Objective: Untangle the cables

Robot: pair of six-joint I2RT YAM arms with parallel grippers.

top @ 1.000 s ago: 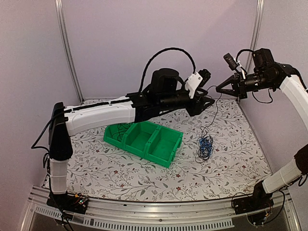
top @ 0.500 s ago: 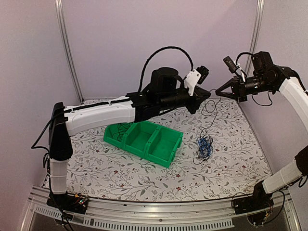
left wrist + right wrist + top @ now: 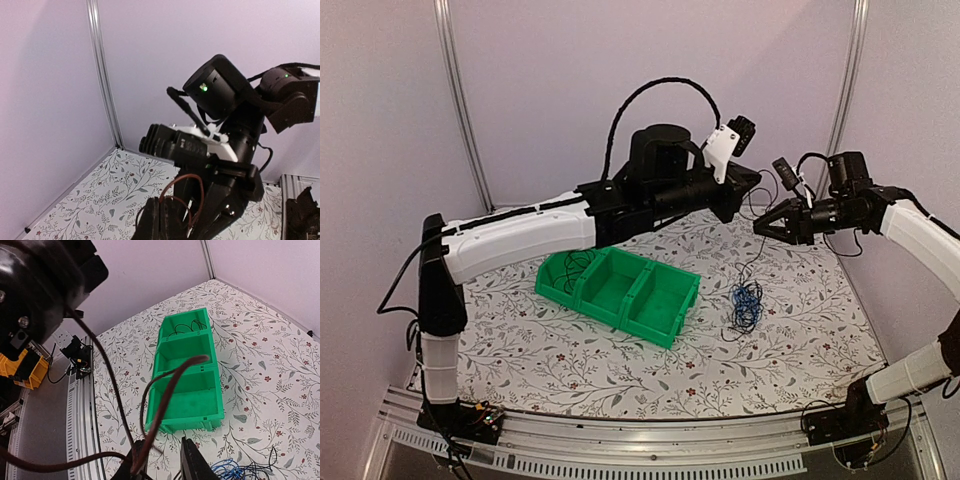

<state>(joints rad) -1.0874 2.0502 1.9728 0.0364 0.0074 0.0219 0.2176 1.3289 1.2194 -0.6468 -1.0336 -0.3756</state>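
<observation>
The green bin (image 3: 620, 290) stood on the counter (image 3: 570, 360), left of the cables (image 3: 747, 303), which lay heaped on the near side of both tools. I saw the left tool (image 3: 753, 185) closed and the right tool (image 3: 762, 228) parted. One black strand rose toward them.

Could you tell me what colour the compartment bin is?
Bright green bin, clearest in the right wrist view.

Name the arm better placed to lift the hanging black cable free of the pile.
Left, probably. The left gripper is shut and higher, where the black cable hangs down to the pile. The right gripper sits lower, jaws parted.
</observation>
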